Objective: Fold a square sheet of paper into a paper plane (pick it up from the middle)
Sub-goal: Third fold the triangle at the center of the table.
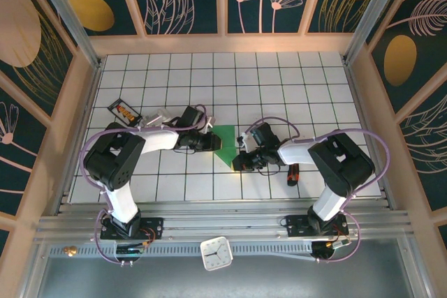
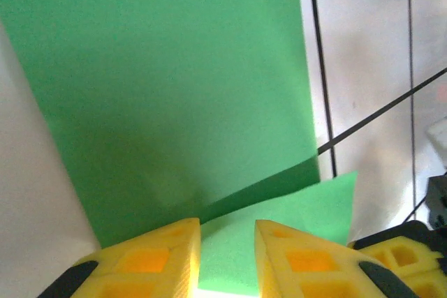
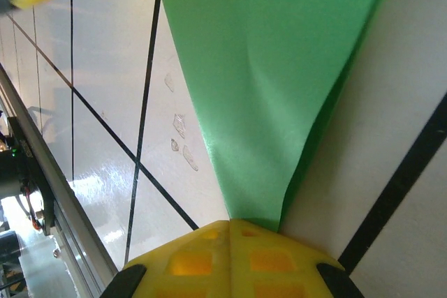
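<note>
Matt, smooth square sheet of paper (image 2: 167, 88), faintly creased; glossy, reflective table (image 3: 105, 102) surface.

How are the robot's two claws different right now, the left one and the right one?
The left gripper has its yellow fingers apart with a gap; the right gripper has its fingers pressed together. The right gripper pinches the narrow tip of the green paper; the left gripper shows paper in its gap without squeezing it. Both have yellow fingers and sit at the paper.
</note>
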Available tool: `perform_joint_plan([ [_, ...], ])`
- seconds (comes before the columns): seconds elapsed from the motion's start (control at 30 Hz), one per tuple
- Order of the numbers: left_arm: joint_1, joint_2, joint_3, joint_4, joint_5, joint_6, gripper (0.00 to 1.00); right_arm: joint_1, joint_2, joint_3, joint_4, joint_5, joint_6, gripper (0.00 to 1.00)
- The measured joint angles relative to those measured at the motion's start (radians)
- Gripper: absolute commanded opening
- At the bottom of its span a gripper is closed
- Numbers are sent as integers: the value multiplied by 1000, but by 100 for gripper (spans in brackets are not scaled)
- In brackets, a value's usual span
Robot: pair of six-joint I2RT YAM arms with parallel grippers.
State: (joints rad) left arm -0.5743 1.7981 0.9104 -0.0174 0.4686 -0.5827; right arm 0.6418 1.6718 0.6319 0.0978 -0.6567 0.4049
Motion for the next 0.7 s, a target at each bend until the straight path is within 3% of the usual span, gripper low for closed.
perform_joint_plan([
  [0.13, 0, -64, -38, 47, 20, -55, 23, 0, 1, 0, 1, 0, 6, 0],
  [0.27, -5, -174, -125, 95, 37, -118, 1, -1, 1, 0, 1, 0, 17, 0],
  [0.7, -118, -167, -198, 231, 80, -277, 0, -1, 1, 0, 1, 0, 17, 0],
])
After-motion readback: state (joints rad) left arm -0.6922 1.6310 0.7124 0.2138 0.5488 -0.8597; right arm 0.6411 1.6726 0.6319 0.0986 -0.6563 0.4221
